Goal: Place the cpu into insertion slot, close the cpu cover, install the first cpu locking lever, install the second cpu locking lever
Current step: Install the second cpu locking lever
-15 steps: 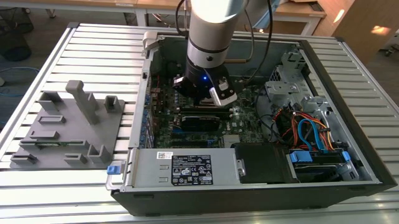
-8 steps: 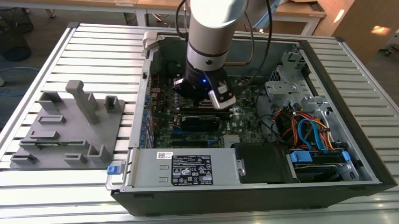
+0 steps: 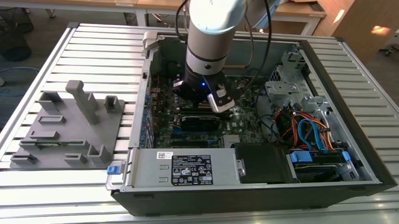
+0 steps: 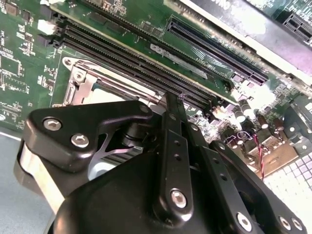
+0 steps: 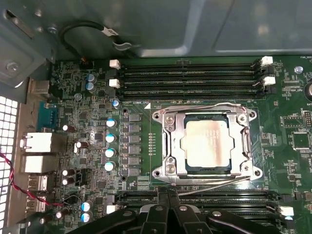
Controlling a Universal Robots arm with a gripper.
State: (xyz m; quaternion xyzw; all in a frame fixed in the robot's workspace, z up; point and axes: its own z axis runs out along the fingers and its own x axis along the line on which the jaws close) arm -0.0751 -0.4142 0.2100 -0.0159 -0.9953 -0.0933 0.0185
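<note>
In the first wrist view the cpu (image 5: 206, 146) lies flat in the insertion slot, its dull silver top showing through the window of the cpu cover (image 5: 171, 146). The cover is down over it. One thin wire locking lever (image 5: 195, 108) runs along the cover's far edge. The other lever (image 5: 219, 184) slants from the socket corner toward my fingertips. My gripper (image 5: 168, 199) sits just off the socket's near edge with its black fingers together and nothing between them. The second wrist view has the gripper (image 4: 174, 105) over the socket's silver frame (image 4: 80, 83). The arm (image 3: 209, 51) reaches down into the open computer case.
Long black memory slots (image 5: 187, 78) flank the socket on both sides. Upright capacitors (image 5: 110, 139) stand in a row beside it. A labelled power supply box (image 3: 187, 170) lies at the case's front. Coloured cables (image 3: 309, 130) fill its right. A grey fixture tray (image 3: 68, 130) sits outside.
</note>
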